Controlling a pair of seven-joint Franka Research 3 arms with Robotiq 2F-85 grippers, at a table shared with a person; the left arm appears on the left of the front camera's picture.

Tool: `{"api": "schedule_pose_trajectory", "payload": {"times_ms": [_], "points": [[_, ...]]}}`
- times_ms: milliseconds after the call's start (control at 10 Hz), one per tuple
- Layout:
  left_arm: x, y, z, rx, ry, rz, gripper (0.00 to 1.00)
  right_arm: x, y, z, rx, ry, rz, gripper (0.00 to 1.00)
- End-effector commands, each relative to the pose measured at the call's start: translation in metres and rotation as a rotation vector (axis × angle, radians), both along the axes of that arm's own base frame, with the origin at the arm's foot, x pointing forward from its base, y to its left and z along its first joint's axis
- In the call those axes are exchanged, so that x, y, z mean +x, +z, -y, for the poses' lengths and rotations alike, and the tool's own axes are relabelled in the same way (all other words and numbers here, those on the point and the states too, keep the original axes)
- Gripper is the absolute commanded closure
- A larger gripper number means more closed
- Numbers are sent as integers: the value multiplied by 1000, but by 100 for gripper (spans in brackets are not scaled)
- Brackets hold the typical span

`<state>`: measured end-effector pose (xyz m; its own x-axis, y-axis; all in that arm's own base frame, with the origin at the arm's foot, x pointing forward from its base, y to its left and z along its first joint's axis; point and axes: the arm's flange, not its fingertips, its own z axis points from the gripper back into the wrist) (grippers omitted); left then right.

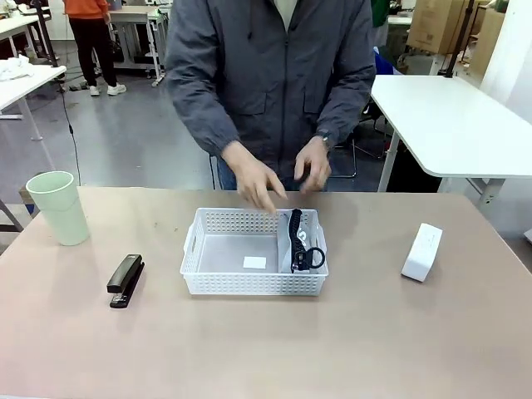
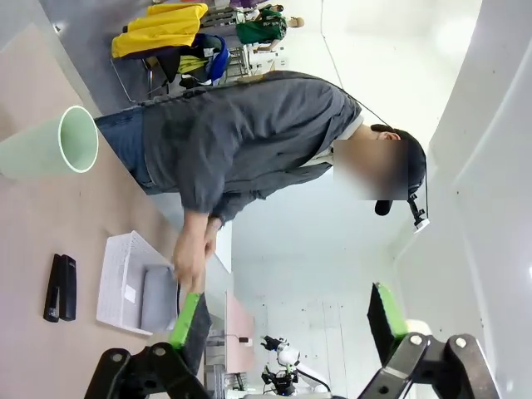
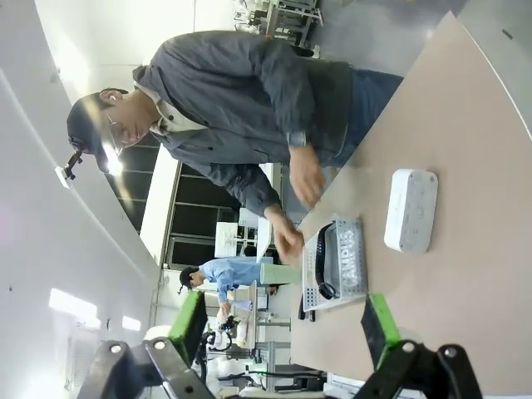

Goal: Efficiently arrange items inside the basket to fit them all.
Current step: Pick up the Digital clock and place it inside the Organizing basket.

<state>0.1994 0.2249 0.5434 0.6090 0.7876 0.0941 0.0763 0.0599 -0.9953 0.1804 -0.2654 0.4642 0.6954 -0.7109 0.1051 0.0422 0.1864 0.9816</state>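
One item in, three left out.
The pouch [image 1: 298,241] stands on edge at the right of the basket [image 1: 249,285]. The left gripper [image 2: 287,314] and right gripper [image 3: 284,320] are open, empty. Slide the flat box [image 1: 422,252] in beside it next.

The white rectangular lattice-sided plastic basket [image 1: 253,287] is open from above at its left and middle. Its right end is blocked by a grey pouch with black strap [image 1: 301,243] standing on edge. One hand of the person [image 1: 253,184] and the other hand [image 1: 312,170] hang over its far rim. On its near side the tan table [image 1: 349,349] is bare. A black stapler [image 1: 125,280] and a pale green cup [image 1: 58,206] stand well to its left, and a white flat box [image 1: 422,251] well to its right.
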Motion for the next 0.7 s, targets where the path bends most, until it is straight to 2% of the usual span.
{"api": "schedule_pose_trajectory", "payload": {"times_ms": [0, 600], "points": [[1, -1, -1, 24, -12, 3, 0, 2, 4, 2, -5, -3, 35, 0], [1, -1, -1, 24, -12, 3, 0, 2, 4, 2, -5, -3, 35, 0]]}}
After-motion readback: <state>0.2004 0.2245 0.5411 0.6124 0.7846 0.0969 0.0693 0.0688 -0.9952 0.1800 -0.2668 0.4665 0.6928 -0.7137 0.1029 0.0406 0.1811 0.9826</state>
